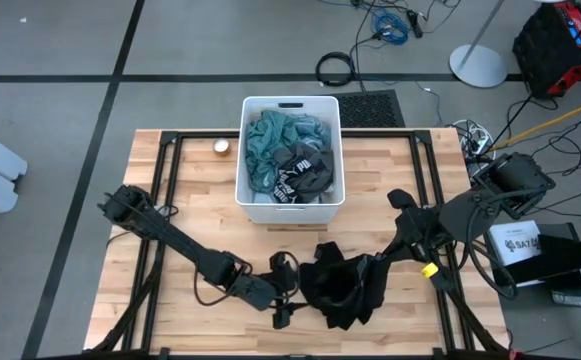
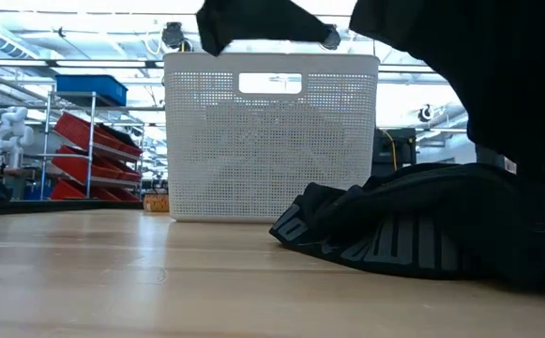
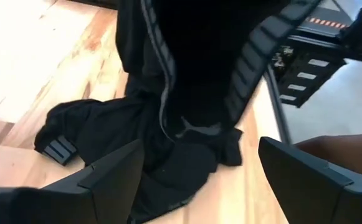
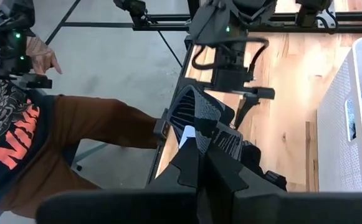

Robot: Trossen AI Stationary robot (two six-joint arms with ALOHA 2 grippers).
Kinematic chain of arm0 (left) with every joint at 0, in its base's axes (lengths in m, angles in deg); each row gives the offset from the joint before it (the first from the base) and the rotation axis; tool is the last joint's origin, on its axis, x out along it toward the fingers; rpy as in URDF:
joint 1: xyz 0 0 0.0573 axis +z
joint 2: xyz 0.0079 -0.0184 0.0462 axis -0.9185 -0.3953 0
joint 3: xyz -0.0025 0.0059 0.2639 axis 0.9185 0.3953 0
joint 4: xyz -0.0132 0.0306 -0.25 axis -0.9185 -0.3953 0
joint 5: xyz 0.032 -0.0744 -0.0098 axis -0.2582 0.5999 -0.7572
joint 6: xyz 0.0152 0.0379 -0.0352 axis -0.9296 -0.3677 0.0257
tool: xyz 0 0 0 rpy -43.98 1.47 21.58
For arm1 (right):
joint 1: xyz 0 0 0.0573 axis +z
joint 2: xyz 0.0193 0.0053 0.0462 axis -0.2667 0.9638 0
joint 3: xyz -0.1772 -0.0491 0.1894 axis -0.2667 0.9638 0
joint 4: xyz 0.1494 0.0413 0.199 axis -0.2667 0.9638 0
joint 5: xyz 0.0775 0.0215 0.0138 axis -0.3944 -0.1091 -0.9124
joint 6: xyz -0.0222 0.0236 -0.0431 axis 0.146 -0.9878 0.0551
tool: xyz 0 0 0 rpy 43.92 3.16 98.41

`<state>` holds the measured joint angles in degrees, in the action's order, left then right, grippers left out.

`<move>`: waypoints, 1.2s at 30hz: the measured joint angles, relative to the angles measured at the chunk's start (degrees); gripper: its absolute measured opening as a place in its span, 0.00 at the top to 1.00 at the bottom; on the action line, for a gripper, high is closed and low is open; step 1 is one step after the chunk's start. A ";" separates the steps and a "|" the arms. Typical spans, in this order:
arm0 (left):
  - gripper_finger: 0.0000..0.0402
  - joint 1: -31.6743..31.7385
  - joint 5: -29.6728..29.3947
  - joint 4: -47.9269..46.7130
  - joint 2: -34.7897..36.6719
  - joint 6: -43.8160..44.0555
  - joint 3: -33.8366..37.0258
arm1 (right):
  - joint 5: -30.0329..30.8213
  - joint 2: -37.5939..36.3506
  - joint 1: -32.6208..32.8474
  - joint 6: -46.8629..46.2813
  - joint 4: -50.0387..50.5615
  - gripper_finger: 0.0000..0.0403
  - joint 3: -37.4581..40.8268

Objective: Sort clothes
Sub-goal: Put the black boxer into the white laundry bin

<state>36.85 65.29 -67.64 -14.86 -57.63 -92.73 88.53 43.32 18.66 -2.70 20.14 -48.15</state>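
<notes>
A robotics lab or workshop: red storage bins on shelving [image 2: 89,155], floor cables [image 1: 390,25], a white robot [image 2: 7,131]

You have a black garment [image 1: 338,285] with grey banded trim on the pale wood table [image 1: 200,180], a white perforated bin [image 1: 255,205] holding teal green clothes [image 1: 266,148] and a black piece [image 1: 305,172] with white lettering, and dark arms.

Bare table [image 1: 170,300] left of black garment [image 1: 342,285]; white bin [image 1: 290,105] blocks the far middle
</notes>
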 joint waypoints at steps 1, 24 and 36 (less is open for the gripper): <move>0.19 0.20 0.00 0.48 -0.55 -0.37 0.00 | 0.20 0.00 0.00 0.09 -0.02 1.00 0.00; 0.19 2.27 -0.16 7.46 -3.18 -5.15 0.00 | 2.29 0.00 0.00 0.41 -0.03 1.00 0.00; 0.31 4.11 -0.68 9.14 -3.18 -4.97 0.00 | 3.02 0.00 0.00 0.42 -0.07 1.00 0.00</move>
<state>40.95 64.61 -58.51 -18.04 -62.60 -92.73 91.55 43.32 18.66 -2.28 20.07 -48.15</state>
